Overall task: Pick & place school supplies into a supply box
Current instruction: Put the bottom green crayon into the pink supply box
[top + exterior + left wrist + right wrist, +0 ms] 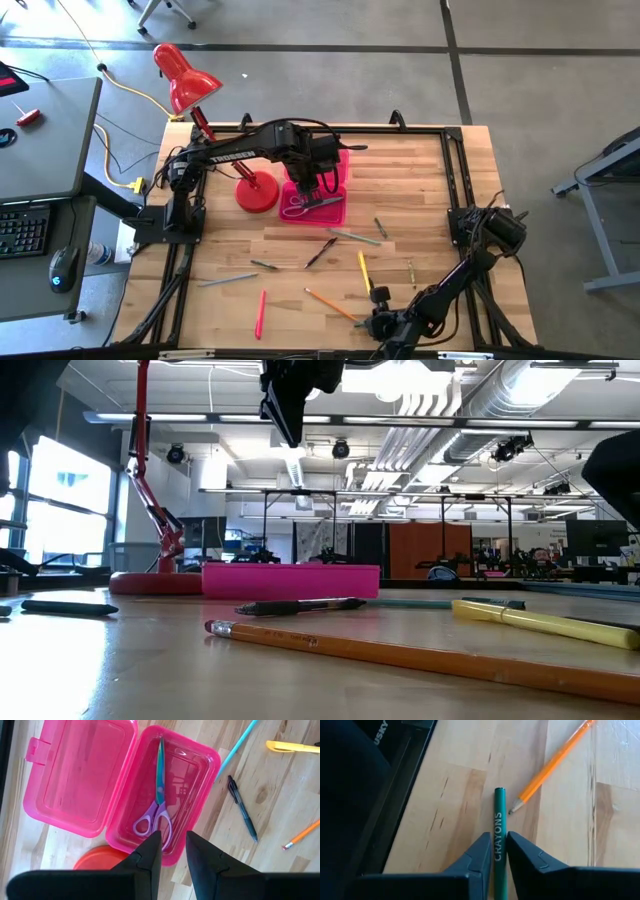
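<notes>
The supply box (212, 775), a hot-pink case, lies open on the table with its lid (80, 775) folded flat beside it. Purple-handled scissors (157, 815) lie inside. My left gripper (172, 840) hangs open above the box (335, 212), holding nothing. Near the table's front edge my right gripper (499, 852) is shut on a green crayon (499, 820). An orange pencil (552, 762) lies on the wood, its tip close beside the crayon's far end. More pencils and pens lie loose on the table: yellow (364, 270), pink (261, 313) and dark (320, 252). My right gripper pinches the green crayon's two long sides (498, 847) between its two fingers (481, 854), which lie across it. The fingers come slanting down from the table's right side. The crayon's far end (499, 792) sticks out ahead of them; whether it is clear of the wood I cannot tell.
A red desk lamp stands with its round base (256, 193) right beside the box's left end. Grey sticks (355, 237) and a grey pen (228, 281) lie mid-table. A black frame rail (405, 795) runs along the table's near edge by my right gripper.
</notes>
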